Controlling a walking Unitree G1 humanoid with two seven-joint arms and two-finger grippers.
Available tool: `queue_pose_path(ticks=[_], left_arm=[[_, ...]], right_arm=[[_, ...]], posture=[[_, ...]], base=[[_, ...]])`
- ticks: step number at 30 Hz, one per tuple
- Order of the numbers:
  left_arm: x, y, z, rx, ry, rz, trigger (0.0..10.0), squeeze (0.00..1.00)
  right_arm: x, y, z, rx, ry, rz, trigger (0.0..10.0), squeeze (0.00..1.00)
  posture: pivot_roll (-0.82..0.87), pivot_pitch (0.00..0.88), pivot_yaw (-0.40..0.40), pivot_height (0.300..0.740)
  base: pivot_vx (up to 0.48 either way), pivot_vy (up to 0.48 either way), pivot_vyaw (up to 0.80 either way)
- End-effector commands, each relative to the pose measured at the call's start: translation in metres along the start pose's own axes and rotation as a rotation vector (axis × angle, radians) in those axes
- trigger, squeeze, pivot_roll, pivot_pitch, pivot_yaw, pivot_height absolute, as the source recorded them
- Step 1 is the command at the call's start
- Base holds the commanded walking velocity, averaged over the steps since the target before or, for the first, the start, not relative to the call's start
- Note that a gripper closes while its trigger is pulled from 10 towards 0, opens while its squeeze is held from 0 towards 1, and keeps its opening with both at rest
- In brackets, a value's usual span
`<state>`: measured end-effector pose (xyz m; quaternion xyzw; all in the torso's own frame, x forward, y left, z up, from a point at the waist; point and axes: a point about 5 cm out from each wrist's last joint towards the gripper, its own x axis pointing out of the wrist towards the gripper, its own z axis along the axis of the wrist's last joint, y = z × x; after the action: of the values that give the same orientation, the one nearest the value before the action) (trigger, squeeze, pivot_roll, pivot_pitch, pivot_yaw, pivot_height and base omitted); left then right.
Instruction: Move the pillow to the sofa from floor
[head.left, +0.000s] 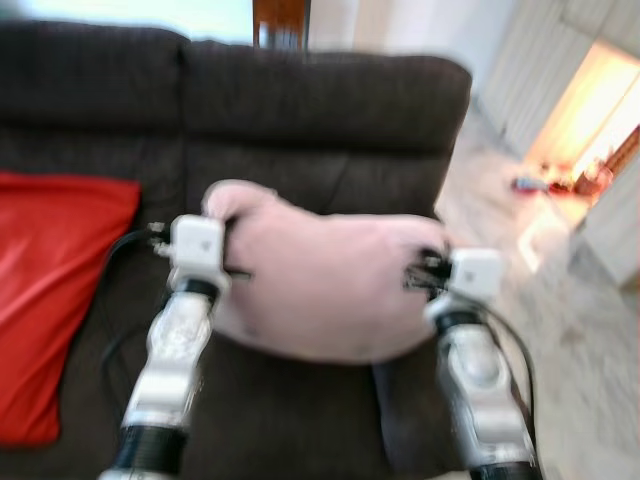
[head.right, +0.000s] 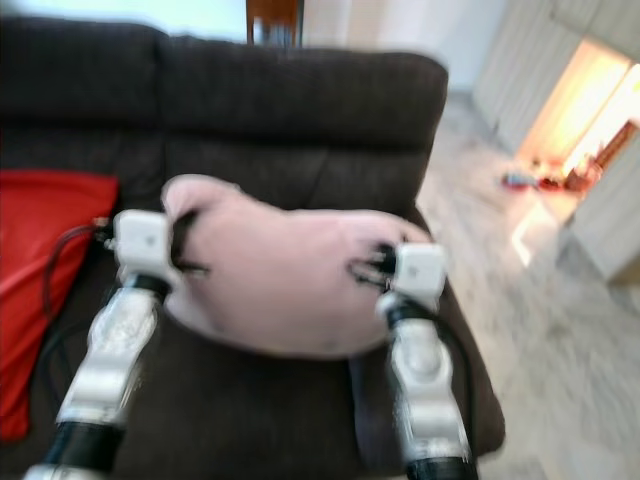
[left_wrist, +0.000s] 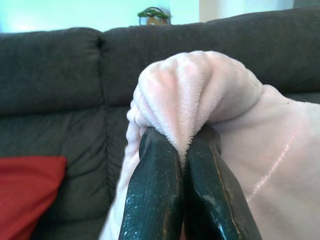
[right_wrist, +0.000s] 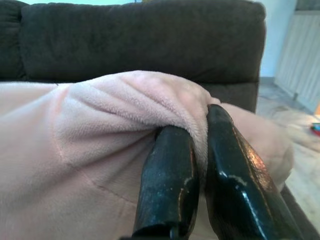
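Note:
A pale pink plush pillow (head.left: 325, 285) hangs between my two arms over the seat of the dark brown sofa (head.left: 300, 110). My left gripper (head.left: 232, 245) is shut on the pillow's left corner, the fabric (left_wrist: 195, 100) bunched between its black fingers (left_wrist: 155, 195). On the other side my right gripper (head.left: 420, 272) is shut on the right corner, plush (right_wrist: 125, 115) pinched between its fingers (right_wrist: 170, 180). The pillow sags in the middle; I cannot tell whether its underside touches the seat cushion (head.right: 250, 410).
A red cushion (head.left: 55, 290) lies on the sofa's left seat. Right of the sofa's arm is pale marble floor (head.left: 560, 330) with small toys (head.left: 560, 182) near a bright doorway. Black cables (head.left: 125, 250) trail along the left arm.

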<state>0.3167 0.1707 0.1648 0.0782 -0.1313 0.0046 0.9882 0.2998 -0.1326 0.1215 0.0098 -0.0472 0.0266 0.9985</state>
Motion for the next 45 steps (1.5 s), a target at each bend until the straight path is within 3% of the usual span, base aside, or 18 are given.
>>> queue_pose_path(ticks=[1, 9, 18, 22, 26, 27, 30, 33, 36, 40, 45], left_arm=[[0.004, -0.012, 0.010, -0.019, -0.045, -0.039, 10.0, 0.00], [0.007, -0.015, 0.010, -0.073, -0.005, -0.137, 10.0, 0.00], [0.026, 0.021, 0.019, 0.011, 0.020, -0.120, 10.0, 0.00], [0.035, 0.038, 0.016, 0.072, 0.063, -0.090, 10.0, 0.00], [0.038, 0.039, 0.010, 0.098, 0.100, -0.087, 10.0, 0.00], [0.042, 0.039, 0.004, 0.118, 0.138, -0.086, 10.0, 0.00], [0.047, 0.039, -0.006, 0.150, 0.198, -0.064, 10.0, 0.00], [0.052, 0.043, -0.011, 0.187, 0.237, -0.033, 10.0, 0.00], [0.060, 0.051, -0.007, 0.205, 0.232, 0.030, 10.0, 0.00], [0.066, 0.055, -0.002, 0.224, 0.207, 0.072, 10.0, 0.00], [0.080, 0.043, 0.014, 0.150, 0.107, 0.025, 10.0, 0.00]], right_arm=[[0.003, -0.012, 0.013, -0.007, -0.062, -0.045, 10.0, 0.00], [0.005, -0.019, 0.017, -0.031, -0.058, -0.052, 10.0, 0.00], [-0.006, -0.017, 0.018, -0.036, 0.018, 0.061, 10.0, 0.00], [-0.014, -0.012, 0.021, -0.085, 0.070, 0.192, 10.0, 0.00], [-0.020, -0.009, 0.021, -0.115, 0.104, 0.285, 10.0, 0.00], [-0.027, -0.005, 0.018, -0.145, 0.155, 0.385, 10.0, 0.00], [-0.037, -0.003, 0.008, -0.189, 0.272, 0.494, 10.0, 0.00], [-0.045, -0.004, 0.002, -0.177, 0.354, 0.542, 10.0, 0.00], [-0.055, -0.002, -0.008, -0.162, 0.473, 0.604, 10.0, 0.00], [-0.063, 0.003, -0.009, -0.150, 0.515, 0.672, 10.0, 0.00], [-0.065, 0.010, 0.002, -0.105, 0.511, 0.730, 10.0, 0.00]], posture=[[0.06, 0.000, -0.077, 0.740], [0.06, 0.000, -0.084, 0.740], [0.06, 0.000, -0.085, 0.740], [0.06, 0.000, -0.082, 0.740], [0.06, 0.000, -0.084, 0.740], [0.05, 0.000, -0.084, 0.740], [0.05, 0.000, -0.084, 0.740], [0.05, 0.000, -0.085, 0.740], [0.05, 0.000, -0.087, 0.740], [0.05, 0.000, -0.087, 0.740], [0.05, 0.000, -0.092, 0.740]], base=[[0.345, 0.000, 0.00], [0.000, 0.000, 0.00], [0.000, 0.000, 0.00], [0.000, 0.000, 0.00], [0.000, 0.000, 0.00], [0.000, 0.000, 0.00], [0.000, 0.000, 0.00], [0.000, 0.000, 0.00], [0.000, 0.000, 0.00], [0.000, 0.000, 0.00], [0.000, 0.000, 0.00]])
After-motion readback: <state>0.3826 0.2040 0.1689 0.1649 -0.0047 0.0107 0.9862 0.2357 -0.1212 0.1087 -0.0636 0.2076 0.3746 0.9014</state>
